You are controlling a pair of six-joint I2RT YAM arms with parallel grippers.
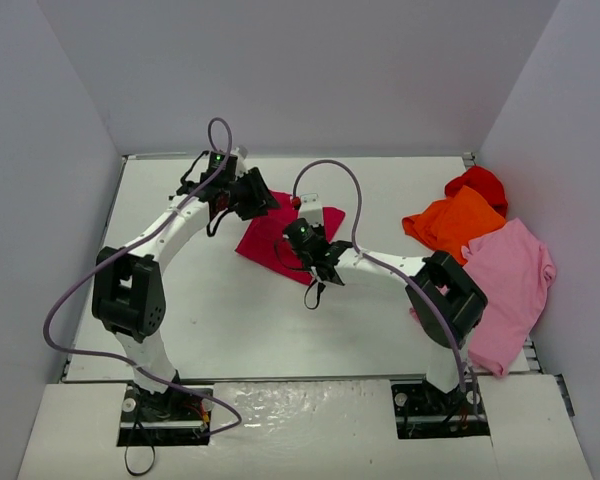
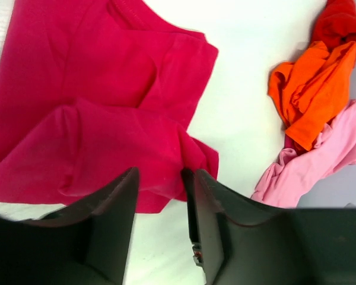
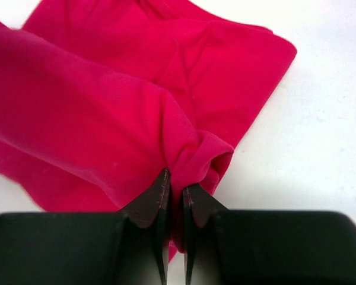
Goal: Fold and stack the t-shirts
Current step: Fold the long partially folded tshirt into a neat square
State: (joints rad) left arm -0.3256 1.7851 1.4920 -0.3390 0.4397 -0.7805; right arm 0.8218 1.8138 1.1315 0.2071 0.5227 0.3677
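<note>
Partly folded crimson t-shirt (image 1: 278,232) lies mid-table (image 1: 230,320) — right gripper (image 3: 175,185) pinches its near edge tight. Left gripper (image 2: 160,176) narrowly parted, holding nothing. Orange t-shirt (image 1: 455,222), bright red t-shirt (image 1: 480,183), light pink t-shirt (image 1: 510,275) — heaped right.

Top view: large crimson cloth t-shirt (image 1: 260,243) partly hidden under left arm (image 1: 180,225) and right arm (image 1: 380,265). Bright red cloth t-shirt (image 1: 480,183) partly covered by orange cloth t-shirt (image 1: 455,222). Left wrist view crops crimson shirt left, top.
</note>
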